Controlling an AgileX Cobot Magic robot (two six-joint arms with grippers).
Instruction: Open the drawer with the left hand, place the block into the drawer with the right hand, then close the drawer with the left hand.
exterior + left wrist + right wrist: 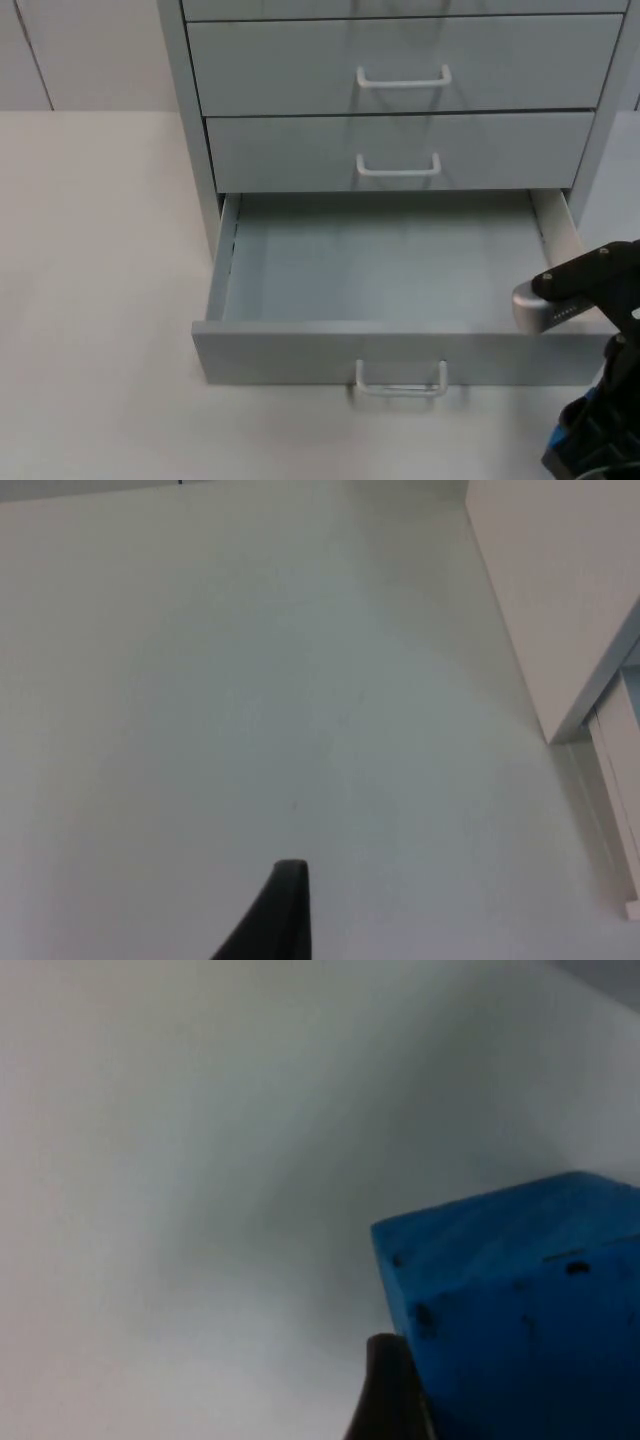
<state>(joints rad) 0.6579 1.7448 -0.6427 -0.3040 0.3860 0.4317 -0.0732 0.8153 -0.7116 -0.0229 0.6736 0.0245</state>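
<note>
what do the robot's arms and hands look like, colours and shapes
The right arm is black and blocky, with a rounded silver-grey piece on its side. The right hand is black. Each wrist view shows one slim, tapered black fingertip.

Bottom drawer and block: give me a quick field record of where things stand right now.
drawer: grey metal bottom drawer pulled open, nothing visible inside
upper drawers: at least three above, shut
block: blue block against the right gripper's fingertip, apparently held
right gripper: low near the open drawer's front right corner, with blue showing at
left gripper: waiting over the white table beside the cabinet
</note>
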